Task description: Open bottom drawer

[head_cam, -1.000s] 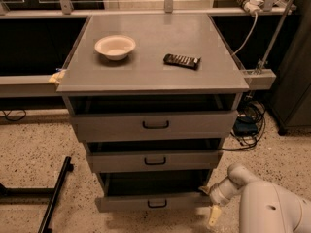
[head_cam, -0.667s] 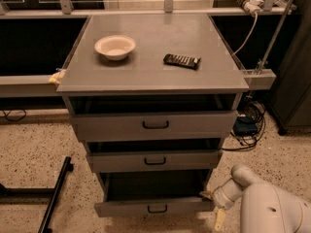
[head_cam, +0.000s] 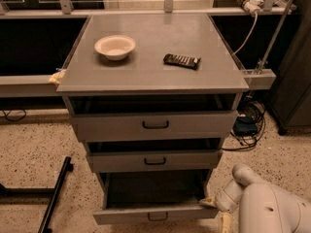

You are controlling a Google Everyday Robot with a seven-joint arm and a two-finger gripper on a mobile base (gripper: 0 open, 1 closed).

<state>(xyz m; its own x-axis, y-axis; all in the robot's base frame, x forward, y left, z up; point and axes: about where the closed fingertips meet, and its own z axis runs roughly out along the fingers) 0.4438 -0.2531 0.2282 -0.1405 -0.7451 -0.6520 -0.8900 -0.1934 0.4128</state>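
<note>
The bottom drawer (head_cam: 155, 216) is the lowest of three grey drawers and has a small dark bar handle (head_cam: 157, 217). It is pulled well out, so its dark inside (head_cam: 153, 188) shows. My gripper (head_cam: 217, 212) is at the right end of the drawer's front, low at the frame's bottom right, with my pale arm (head_cam: 272, 208) behind it. The middle drawer (head_cam: 154, 160) and the top drawer (head_cam: 155, 125) each stand slightly out.
A white bowl (head_cam: 114, 46) and a black remote (head_cam: 181, 60) lie on the cabinet top (head_cam: 153, 74). Cables and a dark box (head_cam: 245, 125) lie on the floor at the right. A black bar (head_cam: 56, 193) lies on the floor at the left.
The bottom drawer has slid further out toward the camera. My gripper has moved with its right end, lower in the view.
</note>
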